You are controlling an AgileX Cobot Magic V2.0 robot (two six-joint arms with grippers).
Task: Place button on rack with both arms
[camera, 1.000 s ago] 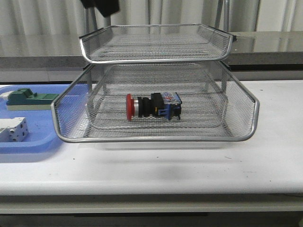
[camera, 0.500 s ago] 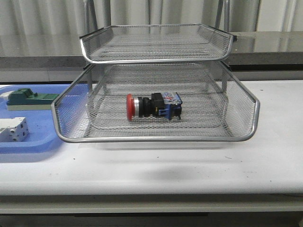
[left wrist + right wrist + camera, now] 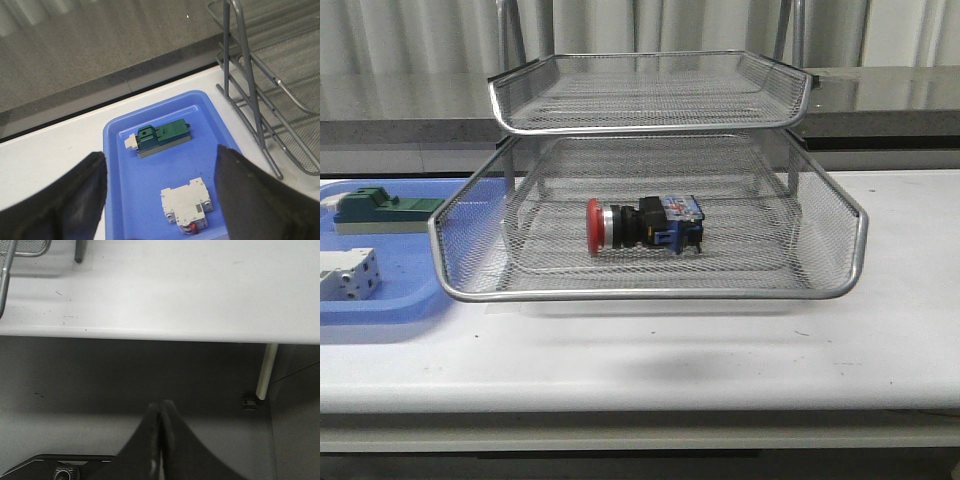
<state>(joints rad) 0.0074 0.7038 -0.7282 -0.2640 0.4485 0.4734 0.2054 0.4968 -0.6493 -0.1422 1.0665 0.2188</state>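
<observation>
The button (image 3: 643,224), with its red head, silver collar, black body and blue rear block, lies on its side in the bottom tier of the silver wire-mesh rack (image 3: 650,292). No arm shows in the front view. My left gripper (image 3: 160,200) is open and empty above the blue tray (image 3: 117,200), beside the rack's legs (image 3: 250,95). My right gripper (image 3: 161,420) is shut and empty, out past the table's edge (image 3: 150,332), away from the rack.
The flat blue tray (image 3: 410,300) left of the rack holds a green block (image 3: 382,209) and a white-grey block (image 3: 348,273); both also show in the left wrist view, green (image 3: 162,137) and white-grey (image 3: 186,206). A table leg (image 3: 265,370) stands near the right gripper.
A dark arm part at the top left of the front view a second ago has moved out of view. The button and rack have not moved.
</observation>
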